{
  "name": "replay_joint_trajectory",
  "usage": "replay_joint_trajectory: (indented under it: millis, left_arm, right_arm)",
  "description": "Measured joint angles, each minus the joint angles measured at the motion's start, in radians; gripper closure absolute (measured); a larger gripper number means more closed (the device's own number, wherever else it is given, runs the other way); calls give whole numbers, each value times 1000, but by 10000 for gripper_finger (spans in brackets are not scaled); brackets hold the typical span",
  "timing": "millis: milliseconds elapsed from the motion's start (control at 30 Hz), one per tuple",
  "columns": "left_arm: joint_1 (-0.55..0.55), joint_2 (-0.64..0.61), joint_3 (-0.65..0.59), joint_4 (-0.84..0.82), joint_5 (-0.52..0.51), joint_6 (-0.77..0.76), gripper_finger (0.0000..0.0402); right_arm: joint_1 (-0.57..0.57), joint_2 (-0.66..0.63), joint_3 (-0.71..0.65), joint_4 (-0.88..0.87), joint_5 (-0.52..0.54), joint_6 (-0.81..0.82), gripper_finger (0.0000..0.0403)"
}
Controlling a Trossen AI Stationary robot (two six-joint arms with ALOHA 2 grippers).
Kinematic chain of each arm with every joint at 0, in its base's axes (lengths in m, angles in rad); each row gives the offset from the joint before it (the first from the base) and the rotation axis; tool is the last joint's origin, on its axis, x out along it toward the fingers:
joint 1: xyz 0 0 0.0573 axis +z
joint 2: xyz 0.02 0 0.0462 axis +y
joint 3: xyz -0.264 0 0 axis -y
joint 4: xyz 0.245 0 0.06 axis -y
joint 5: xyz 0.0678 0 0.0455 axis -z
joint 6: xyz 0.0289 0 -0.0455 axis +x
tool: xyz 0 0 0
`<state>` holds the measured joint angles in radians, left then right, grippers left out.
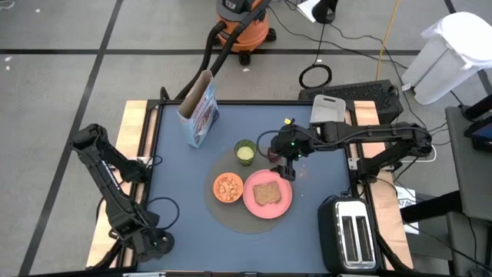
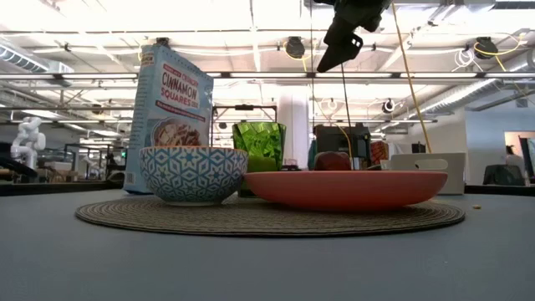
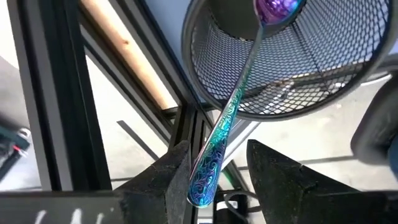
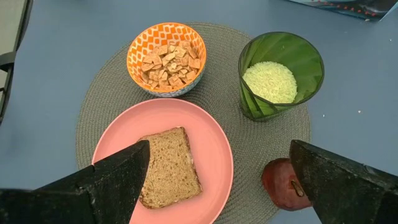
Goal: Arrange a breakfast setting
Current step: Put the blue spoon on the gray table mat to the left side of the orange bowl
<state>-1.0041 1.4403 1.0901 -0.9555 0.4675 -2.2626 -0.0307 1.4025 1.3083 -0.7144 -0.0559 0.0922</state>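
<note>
Iridescent purple-teal metal spoon (image 3: pixel 219 134) stands in a black wire-mesh cup (image 3: pixel 292 56), its handle between the left gripper's (image 3: pixel 214 180) 2 closing fingers, not clearly pinched. Grip firmly, lift straight. Right gripper (image 4: pixel 217 180) hovers spread above the round pink plate (image 4: pixel 214 140).

Robotics lab / workshop w/ open industrial hall behind, not a home. Blue worktop (image 1: pixel 173 173) sits in a black metal frame on a bare grey concrete floor (image 1: pixel 54 85) w/ taped lines. Orange shop vac (image 1: pixel 244 23) w/ hose parked just behind it, loose cables (image 1: pixel 346 54) trailing on the floor nearby. Low view: exposed ceiling w/ pipes and strip lights (image 2: pixel 251 33), more benches and equipment far back, white robot figure (image 2: pixel 29 138) at far side.
</note>
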Motion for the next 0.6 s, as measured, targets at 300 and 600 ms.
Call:
replay_joint_trajectory:
  millis: [300, 600]
  left_arm:
    - [0, 0, 0, 32, 0, 92, 238]
    - [0, 0, 0, 29, 0, 139, 182]
  right_arm:
    - [0, 0, 0, 0, 0, 0, 23]
    - [0, 0, 0, 0, 1, 0, 23]
